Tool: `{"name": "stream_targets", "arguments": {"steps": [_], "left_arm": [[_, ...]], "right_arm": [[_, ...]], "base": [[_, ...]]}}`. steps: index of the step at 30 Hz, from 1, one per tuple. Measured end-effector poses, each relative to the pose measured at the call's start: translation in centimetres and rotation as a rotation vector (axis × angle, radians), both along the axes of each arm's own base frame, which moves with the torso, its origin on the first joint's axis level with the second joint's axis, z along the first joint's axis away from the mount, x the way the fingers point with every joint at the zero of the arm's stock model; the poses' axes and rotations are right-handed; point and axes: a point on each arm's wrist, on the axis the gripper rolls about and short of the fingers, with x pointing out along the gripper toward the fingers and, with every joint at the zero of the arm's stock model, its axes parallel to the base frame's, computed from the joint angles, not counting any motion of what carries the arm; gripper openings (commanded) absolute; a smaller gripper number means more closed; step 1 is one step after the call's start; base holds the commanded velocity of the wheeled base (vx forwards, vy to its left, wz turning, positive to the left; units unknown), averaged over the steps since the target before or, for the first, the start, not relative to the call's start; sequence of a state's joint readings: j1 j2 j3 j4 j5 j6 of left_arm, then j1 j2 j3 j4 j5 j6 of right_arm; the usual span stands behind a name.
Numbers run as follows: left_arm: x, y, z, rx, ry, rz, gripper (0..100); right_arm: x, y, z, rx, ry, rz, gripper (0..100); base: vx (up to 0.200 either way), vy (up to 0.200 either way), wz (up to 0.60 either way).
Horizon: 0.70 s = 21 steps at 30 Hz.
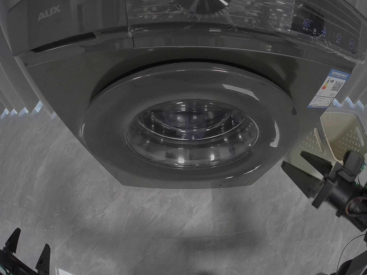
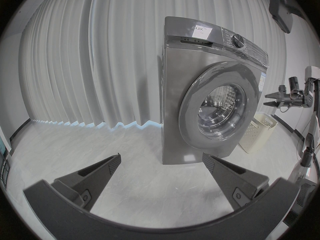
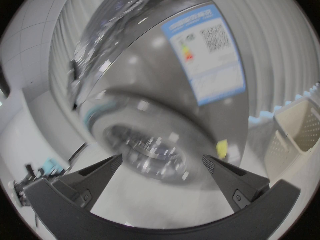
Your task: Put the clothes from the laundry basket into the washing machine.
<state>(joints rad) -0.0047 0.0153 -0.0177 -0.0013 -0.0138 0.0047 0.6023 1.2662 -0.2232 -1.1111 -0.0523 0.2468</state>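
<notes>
The door (image 1: 191, 134) of the washing machine (image 1: 57, 77) is shut, so the right gripper (image 1: 292, 160) (jaws spread, as on the left gripper (image 1: 31, 238)) should draw back from the machine.

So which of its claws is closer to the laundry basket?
Right. The right gripper hangs beside the laundry basket; the left gripper sits low to the left in front of the washing machine.
</notes>
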Motion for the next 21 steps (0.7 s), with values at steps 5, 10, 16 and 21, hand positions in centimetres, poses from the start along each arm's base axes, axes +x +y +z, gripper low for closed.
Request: {"name": "stream_targets", "arguments": {"steps": [5, 10, 16, 21], "left_arm": [[0.0, 0.0, 0.0, -0.001, 0.000, 0.000, 100], [0.0, 0.0, 0.0, -0.001, 0.000, 0.000, 100], [0.0, 0.0, 0.0, -0.002, 0.000, 0.000, 100], [0.0, 0.0, 0.0, -0.003, 0.000, 0.000, 100]], "right_arm": [[-3.8, -2.4, -2.3, -0.069, 0.025, 0.056, 100], [-6.3, -5.2, -3.5, -0.123, 0.055, -0.025, 100], [-9.8, -7.8, -4.9, -0.150, 0.060, -0.166, 100], [-12.7, -8.9, -7.0, -0.179, 0.079, -0.296, 100]], "base": [[0.000, 0.000, 0.00], [0.000, 0.000, 0.00], [0.000, 0.000, 0.00], [0.000, 0.000, 0.00]]}}
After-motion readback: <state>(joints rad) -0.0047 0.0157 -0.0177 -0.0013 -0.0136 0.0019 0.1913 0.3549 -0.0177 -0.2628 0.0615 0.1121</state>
